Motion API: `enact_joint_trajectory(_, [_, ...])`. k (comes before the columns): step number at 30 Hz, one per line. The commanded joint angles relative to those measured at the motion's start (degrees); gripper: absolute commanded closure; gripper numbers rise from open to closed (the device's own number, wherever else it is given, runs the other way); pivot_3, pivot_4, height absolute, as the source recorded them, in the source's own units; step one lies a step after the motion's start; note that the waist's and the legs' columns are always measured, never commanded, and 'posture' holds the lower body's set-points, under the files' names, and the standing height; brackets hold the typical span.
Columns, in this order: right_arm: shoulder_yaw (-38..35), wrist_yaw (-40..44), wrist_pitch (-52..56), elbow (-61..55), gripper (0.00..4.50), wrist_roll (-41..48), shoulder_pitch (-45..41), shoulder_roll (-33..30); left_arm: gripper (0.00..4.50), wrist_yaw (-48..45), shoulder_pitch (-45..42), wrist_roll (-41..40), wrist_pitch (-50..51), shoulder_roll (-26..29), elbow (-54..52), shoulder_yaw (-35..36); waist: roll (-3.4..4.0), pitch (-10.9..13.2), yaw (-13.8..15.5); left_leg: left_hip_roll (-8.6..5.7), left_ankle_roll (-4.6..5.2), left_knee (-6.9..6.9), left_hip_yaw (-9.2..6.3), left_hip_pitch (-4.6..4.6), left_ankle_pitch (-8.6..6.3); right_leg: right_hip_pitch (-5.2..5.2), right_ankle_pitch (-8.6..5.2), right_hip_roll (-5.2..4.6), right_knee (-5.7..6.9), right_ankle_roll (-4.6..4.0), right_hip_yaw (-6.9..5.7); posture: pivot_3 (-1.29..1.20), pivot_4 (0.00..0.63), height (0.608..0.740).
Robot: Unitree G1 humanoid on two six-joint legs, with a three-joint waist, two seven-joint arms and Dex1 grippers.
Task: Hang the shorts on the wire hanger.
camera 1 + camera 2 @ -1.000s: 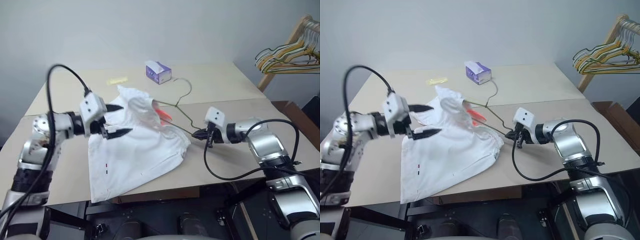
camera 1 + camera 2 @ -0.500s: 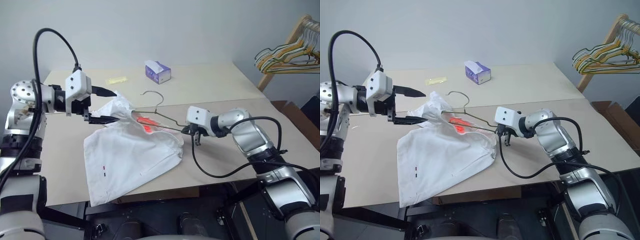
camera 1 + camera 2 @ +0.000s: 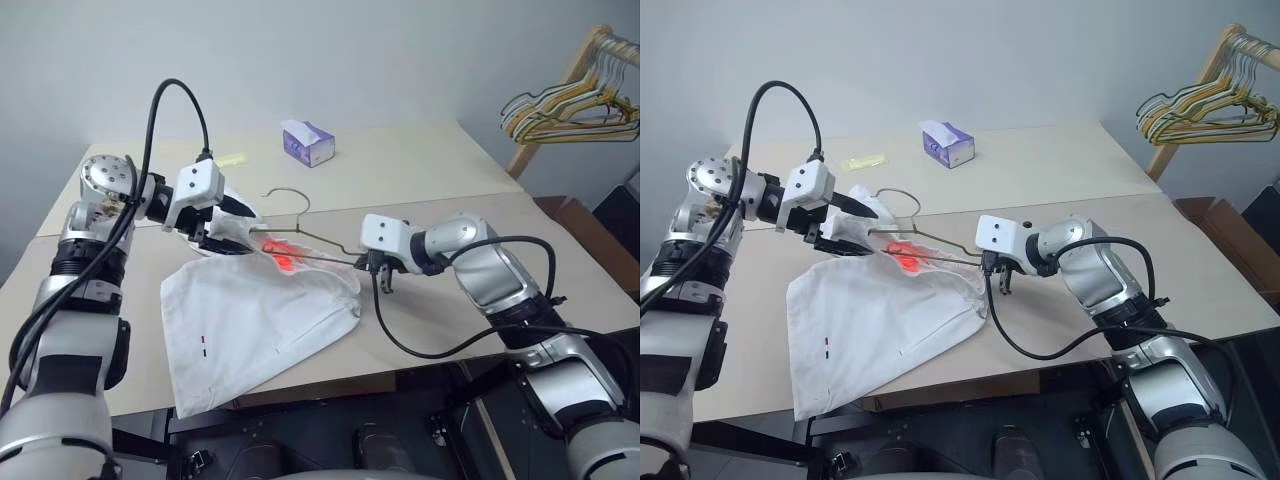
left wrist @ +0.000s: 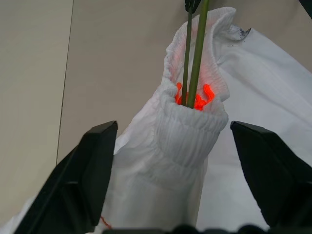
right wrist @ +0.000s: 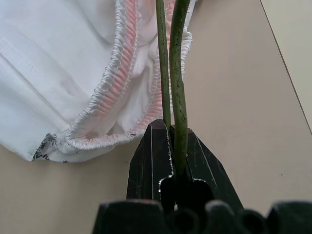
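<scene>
We are seeing the shorts [image 3: 255,325] lying on the table [image 3: 430,175], waistband bunched around the hanger [image 3: 300,235]. Our left gripper [image 3: 235,222] is straddling that waistband, fingers apart. Our right gripper [image 3: 372,262] is pinching the hanger's wire.

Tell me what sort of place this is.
Probably a plain test room set up for laundry practice: a bare beige table against a blank wall, a wooden rack hung with spare hangers, and a purple tissue box.
</scene>
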Motion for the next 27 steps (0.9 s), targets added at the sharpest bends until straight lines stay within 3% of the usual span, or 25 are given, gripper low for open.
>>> enact_joint_trajectory(1, [-0.68,0.42,1.08,-2.93,4.5,0.17,-1.4,-0.42,1.88,-0.81,-2.11,0.42,-1.05,-0.25,0.99,0.64,0.0,0.0,-0.03,0.0,0.0,0.01,0.0,-0.01,0.0,0.0,0.0,0.0,0.0,0.0,0.0,-0.02,0.0,0.74])
enact_joint_trajectory(9, [-0.95,0.03,0.91,-3.4,4.5,0.02,-1.35,-0.13,4.4,-0.83,-2.43,1.7,-2.1,-0.47,2.34,0.42,0.0,0.0,-0.07,0.0,0.0,0.01,0.0,-0.02,0.0,-0.01,0.0,0.0,0.01,0.0,0.0,-0.03,0.0,0.74])
enact_joint_trajectory(17, [-1.85,-2.16,-5.78,-3.96,4.5,0.01,-0.06,-0.03,4.48,4.06,-2.39,4.19,-4.94,-0.56,2.35,0.8,0.0,0.0,-0.01,0.0,0.0,0.02,-0.01,-0.02,0.0,-0.02,0.0,-0.01,0.01,0.0,0.0,-0.02,0.0,0.74])
enact_joint_trajectory(18, [-1.77,-2.71,-6.07,-3.73,3.91,-0.35,0.17,-0.14,4.5,4.3,-2.48,4.37,-5.35,-0.4,2.5,0.83,0.0,0.0,0.01,0.0,0.0,0.02,-0.01,-0.02,0.0,-0.01,0.0,-0.01,0.01,0.0,0.0,-0.02,0.0,0.74])
enact_joint_trajectory(27, [-10.38,-9.28,-1.42,-3.3,0.86,1.47,1.57,-2.3,4.5,7.65,-4.05,6.03,-7.65,0.67,5.05,1.53,0.0,0.0,0.04,0.0,0.0,0.03,-0.01,-0.03,0.0,-0.01,0.0,-0.01,0.02,0.0,-0.01,-0.03,0.0,0.74])
